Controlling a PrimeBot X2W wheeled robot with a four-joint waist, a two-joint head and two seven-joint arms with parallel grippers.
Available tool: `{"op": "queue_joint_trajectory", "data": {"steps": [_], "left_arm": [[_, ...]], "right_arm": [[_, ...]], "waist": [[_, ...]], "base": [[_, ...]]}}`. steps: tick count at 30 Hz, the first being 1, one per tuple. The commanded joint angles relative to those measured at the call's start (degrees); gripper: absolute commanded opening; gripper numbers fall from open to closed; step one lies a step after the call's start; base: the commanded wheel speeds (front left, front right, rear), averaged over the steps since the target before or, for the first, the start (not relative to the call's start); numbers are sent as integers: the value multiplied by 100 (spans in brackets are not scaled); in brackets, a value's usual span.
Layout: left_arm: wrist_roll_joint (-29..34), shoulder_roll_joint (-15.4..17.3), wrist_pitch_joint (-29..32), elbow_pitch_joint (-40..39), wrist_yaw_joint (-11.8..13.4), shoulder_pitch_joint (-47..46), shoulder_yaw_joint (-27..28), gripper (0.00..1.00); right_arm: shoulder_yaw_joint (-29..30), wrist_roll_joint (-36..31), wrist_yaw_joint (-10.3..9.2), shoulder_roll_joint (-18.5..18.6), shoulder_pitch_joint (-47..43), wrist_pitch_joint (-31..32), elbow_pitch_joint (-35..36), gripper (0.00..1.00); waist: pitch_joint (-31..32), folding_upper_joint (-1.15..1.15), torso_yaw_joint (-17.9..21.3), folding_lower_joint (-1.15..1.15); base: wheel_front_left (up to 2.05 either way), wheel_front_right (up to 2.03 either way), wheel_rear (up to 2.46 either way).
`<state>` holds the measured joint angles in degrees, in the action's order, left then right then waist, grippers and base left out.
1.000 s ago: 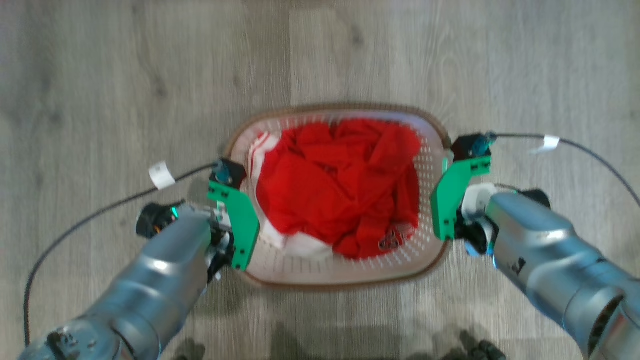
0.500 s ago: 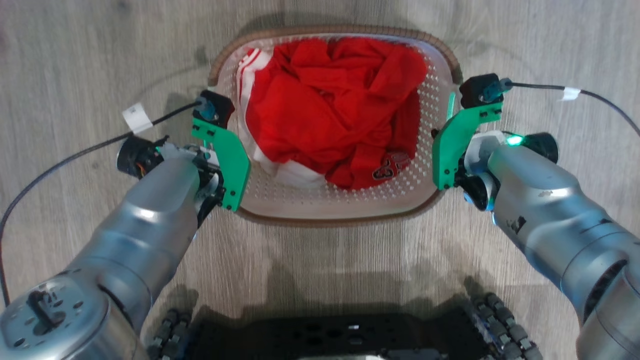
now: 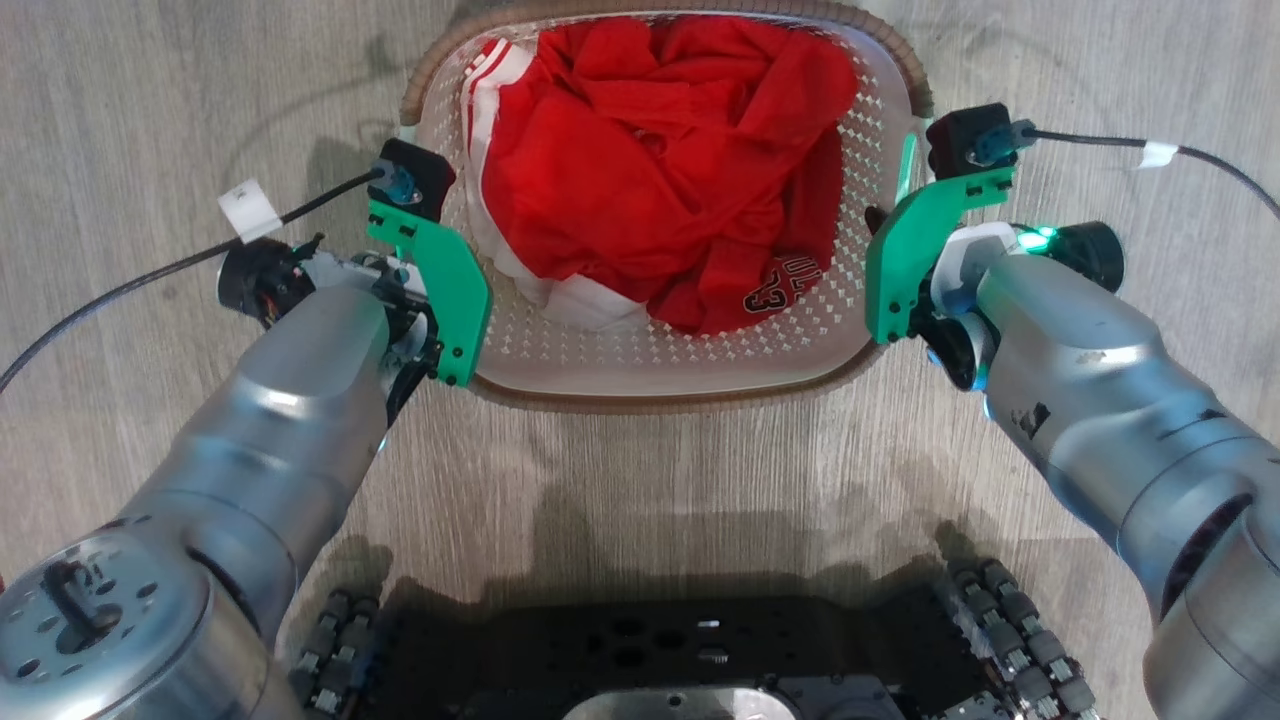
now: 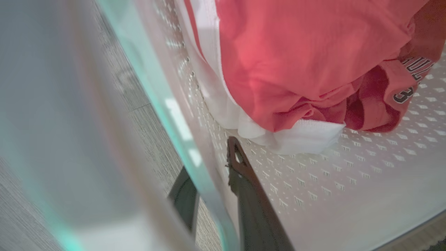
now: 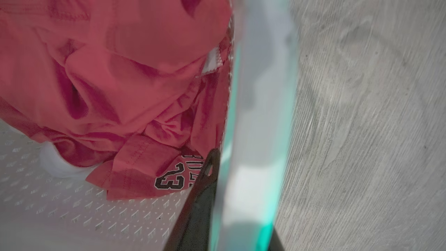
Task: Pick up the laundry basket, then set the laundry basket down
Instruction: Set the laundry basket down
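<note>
Right, nearest to me along the bottom edge of the head view sits my own black base [image 3: 680, 650], with wheels at either corner. Above it the left arm [image 3: 290, 400] runs up from the lower left and the right arm [image 3: 1080, 380] from the lower right.

The left gripper [image 3: 452, 300] meets the left side of the laundry basket [image 3: 640, 397], and the right gripper [image 3: 895, 270] meets its right side, each under a green bracket. In the left wrist view one dark finger [image 4: 244, 181] is inside the perforated wall and the other outside, with the wall pinched between them, so that gripper is clenched on the basket. In the right wrist view the inner finger [image 5: 200, 198] lies against the wall. Just a sliver of the outer one shows at the bottom edge, past the blurred pale handle, and it reads as clamped too.

The basket sits in the upper centre of the head view, its far rim cut by the frame edge. I cannot tell whether it touches the grey wood floor [image 3: 150, 90]. Inside lies a heap of red clothes [image 3: 650, 150] with a white hem [image 3: 590, 300] and a "23" patch [image 3: 768, 292] on the near side.
</note>
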<state>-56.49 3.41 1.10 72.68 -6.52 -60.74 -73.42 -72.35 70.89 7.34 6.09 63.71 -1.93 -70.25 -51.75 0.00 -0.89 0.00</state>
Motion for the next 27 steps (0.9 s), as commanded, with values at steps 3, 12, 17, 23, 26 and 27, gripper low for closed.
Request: {"op": "queue_joint_trajectory", "data": {"steps": [3, 12, 17, 23, 26, 27], "left_arm": [[92, -53, -133, -175, -10, -96, 16, 0], [132, -53, -269, -193, 110, -116, 14, 25], [113, -53, -422, -166, 357, -140, 20, 100], [123, -53, -412, -130, 447, -132, 17, 100], [128, -53, -425, -117, 478, -125, 16, 100], [127, -53, -429, -115, 482, -117, 16, 100]], "right_arm": [[-61, -138, 14, -173, -154, -136, -16, 0], [-62, -116, 14, -190, -156, -131, -103, 7], [-64, -185, 14, -179, -117, -226, -200, 100], [-68, -230, 14, -155, -126, -230, -263, 100], [-70, -230, 14, -153, -144, -217, -277, 100], [-70, -229, 14, -153, -148, -217, -281, 100]], "waist": [[-22, 0, -24, 0], [-33, 0, -48, 0], [-20, 0, -59, 0], [-2, 0, -76, 0], [11, 0, -83, 0], [18, 0, -86, 0]], "base": [[0, 0, 0], [0, 0, 0], [0, 0, 0], [0, 0, 0], [0, 0, 0], [0, 0, 0]]}}
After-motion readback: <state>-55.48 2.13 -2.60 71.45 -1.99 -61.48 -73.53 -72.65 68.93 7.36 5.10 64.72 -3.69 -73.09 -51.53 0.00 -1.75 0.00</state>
